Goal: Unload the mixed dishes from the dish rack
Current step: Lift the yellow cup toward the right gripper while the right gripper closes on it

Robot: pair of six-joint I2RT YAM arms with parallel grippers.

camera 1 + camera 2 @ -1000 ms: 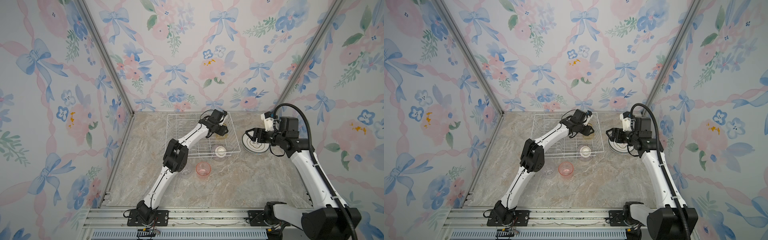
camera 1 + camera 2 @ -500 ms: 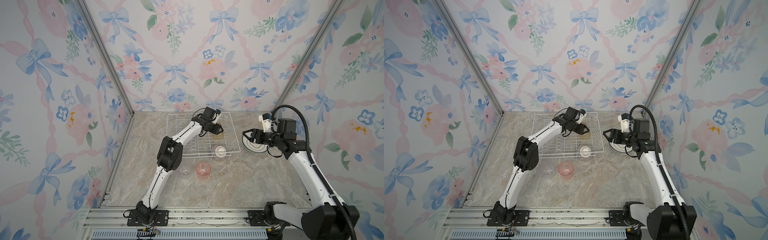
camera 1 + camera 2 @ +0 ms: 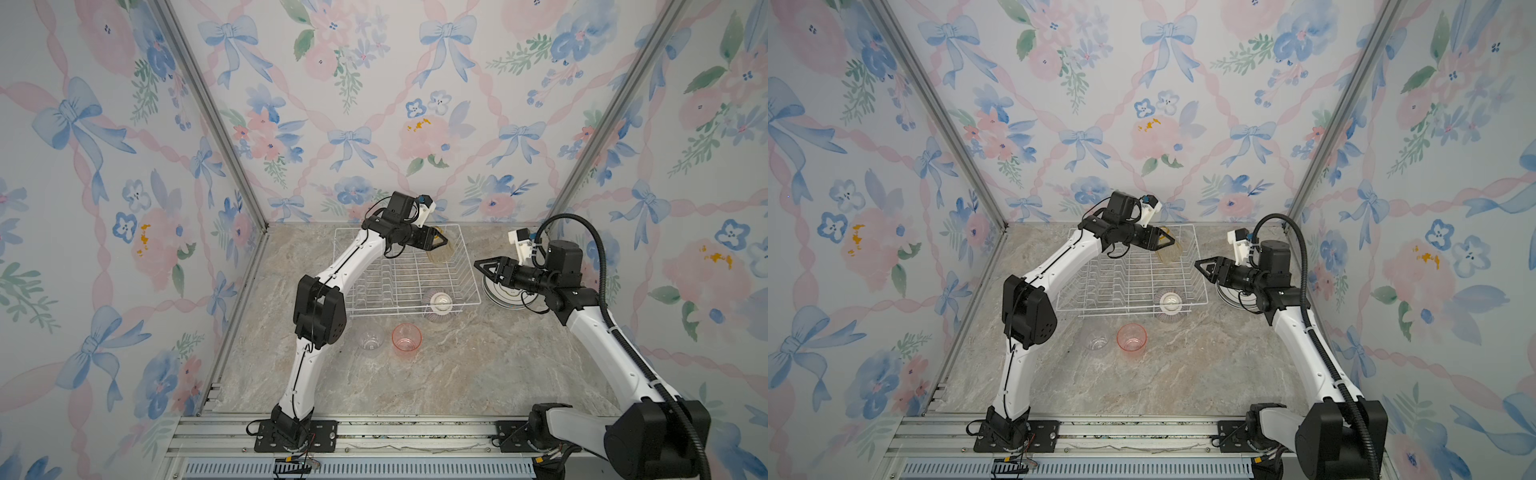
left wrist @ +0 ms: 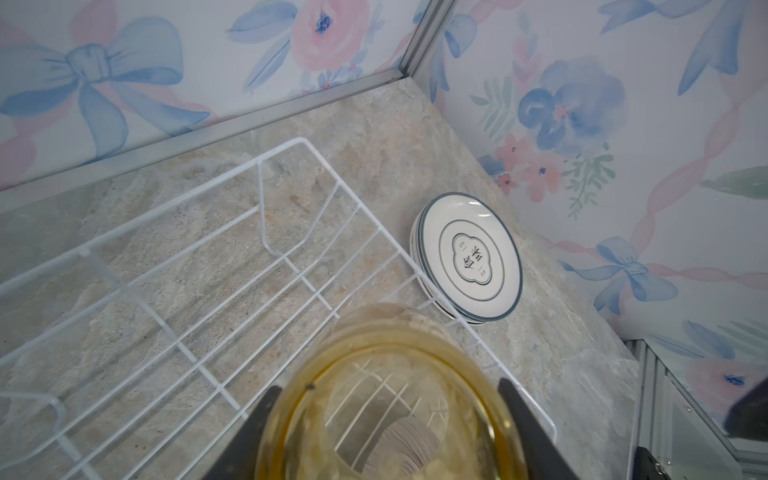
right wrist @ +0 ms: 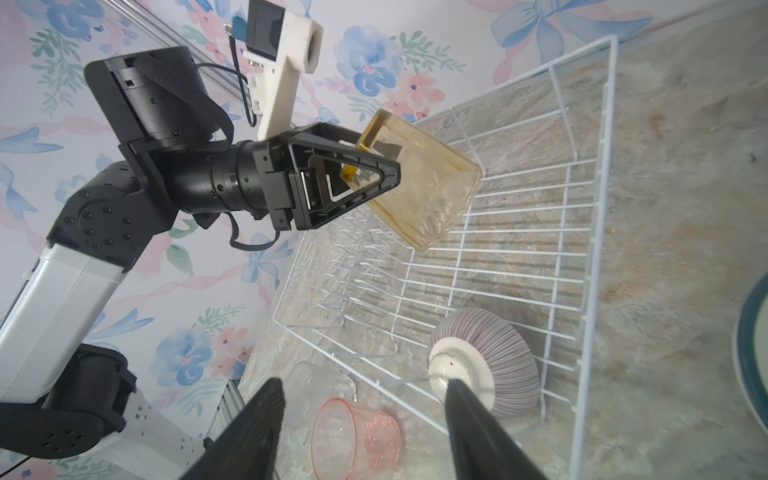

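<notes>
Now: yellow glass is up, the bowl is left to fetch.
My left gripper (image 3: 440, 243) has its jaws about half apart, clamped on either side of the yellow glass (image 3: 443, 254) near its mouth. The glass hangs tilted between them, over the far corner of the rack (image 3: 399, 282) and clear of the wires. My right gripper (image 3: 482, 265) is empty, jaws parted, with the stack of plates (image 3: 505, 297) below and behind them and the upturned striped bowl (image 3: 439, 302) ahead and lower, inside the rack. I judge the glass is mid-carry (the pink glass (image 3: 406, 337) and clear glass (image 3: 370, 340) already stand on the table, well away from both sets of jaws). Next, the left should bring the glass to the right gripper and let go once it is taken; the right must close on the glass's free end.
</notes>
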